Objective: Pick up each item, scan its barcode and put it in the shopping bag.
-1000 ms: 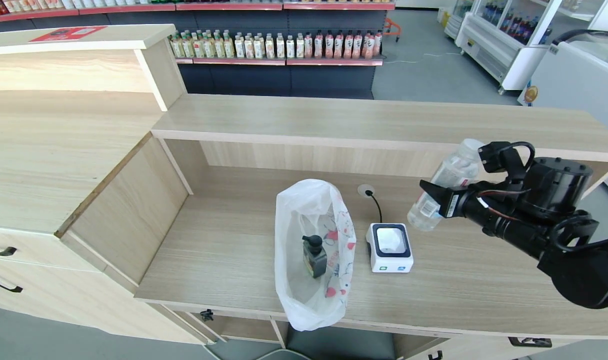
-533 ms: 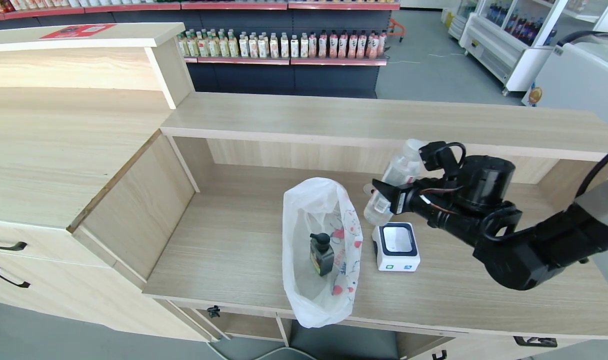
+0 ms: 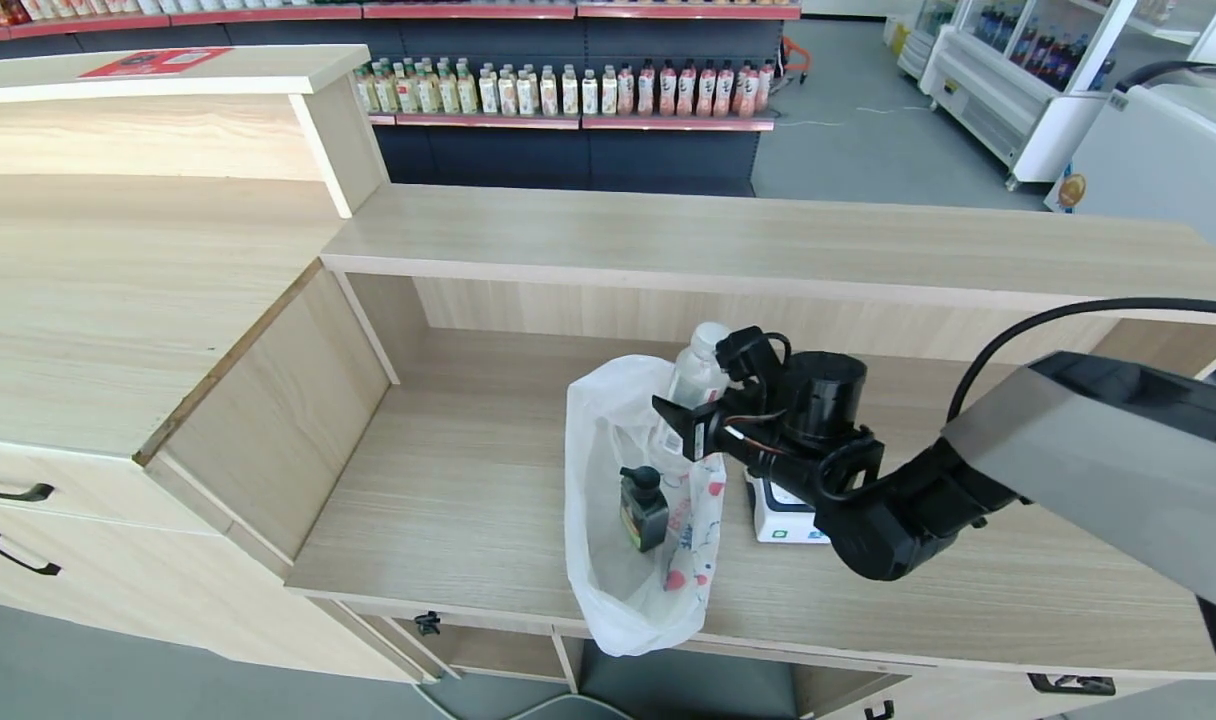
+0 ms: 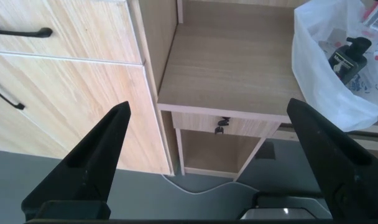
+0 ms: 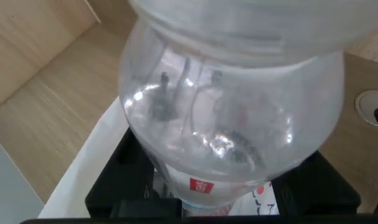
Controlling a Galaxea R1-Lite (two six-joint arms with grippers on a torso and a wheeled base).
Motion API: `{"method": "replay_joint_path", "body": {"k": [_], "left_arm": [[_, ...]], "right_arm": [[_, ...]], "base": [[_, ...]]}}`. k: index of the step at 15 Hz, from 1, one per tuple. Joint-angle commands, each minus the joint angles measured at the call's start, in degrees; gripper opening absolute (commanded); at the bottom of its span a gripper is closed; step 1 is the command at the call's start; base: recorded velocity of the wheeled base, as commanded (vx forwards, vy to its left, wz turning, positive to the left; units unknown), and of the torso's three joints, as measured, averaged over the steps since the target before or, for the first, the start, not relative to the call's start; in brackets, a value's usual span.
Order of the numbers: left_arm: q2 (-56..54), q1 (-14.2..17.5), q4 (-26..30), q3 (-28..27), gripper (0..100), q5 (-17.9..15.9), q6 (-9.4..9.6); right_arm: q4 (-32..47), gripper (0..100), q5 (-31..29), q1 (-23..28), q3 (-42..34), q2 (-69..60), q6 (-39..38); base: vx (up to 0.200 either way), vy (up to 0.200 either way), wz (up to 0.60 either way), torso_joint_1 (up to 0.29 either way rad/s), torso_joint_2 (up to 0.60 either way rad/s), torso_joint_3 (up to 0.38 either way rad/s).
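Observation:
A clear plastic bottle (image 3: 697,373) hangs tilted over the right rim of the white shopping bag (image 3: 608,420), with my right gripper (image 3: 690,428) shut on its lower part. In the right wrist view the bottle (image 5: 232,106) is close up, with the bag's white plastic (image 5: 96,162) beneath it. The bag stands open on the counter (image 3: 448,500) and holds a dark pump bottle (image 3: 644,511). A white barcode scanner (image 3: 780,515) sits just right of the bag, half hidden by my right arm. My left gripper (image 4: 207,168) is open and empty, high in front of the counter's left corner.
A raised wooden ledge (image 3: 768,240) runs behind the counter recess and a side wall (image 3: 268,420) closes its left. The scanner's cable hole (image 5: 373,103) is behind the scanner. Drawers with black handles (image 4: 21,31) are at the left, and the bag (image 4: 326,74) stands near the counter's front edge.
My right arm has carried the clear bottle leftward, from right of the scanner, across it, to above the bag's right rim. The head camera shifted slightly at first.

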State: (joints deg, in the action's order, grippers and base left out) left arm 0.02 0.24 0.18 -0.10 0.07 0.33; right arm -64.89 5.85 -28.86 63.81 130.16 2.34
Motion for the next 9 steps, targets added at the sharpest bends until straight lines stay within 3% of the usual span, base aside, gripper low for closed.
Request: {"method": "replay_joint_path", "body": {"k": [1,9], "left_arm": [[0.0,0.0,0.0,0.0,100,0.0,0.02],[0.0,0.0,0.0,0.0,100,0.0,-0.07]], "right_arm": [[0.2,0,-0.1,0.0,3.6,4.8,0.3],[0.0,0,0.0,0.8,10.9,12.8,3.0]], "base": [[0.000,0.000,0.00,0.000,0.00,0.000],[0.000,0.000,0.00,0.000,0.00,0.000]]}}
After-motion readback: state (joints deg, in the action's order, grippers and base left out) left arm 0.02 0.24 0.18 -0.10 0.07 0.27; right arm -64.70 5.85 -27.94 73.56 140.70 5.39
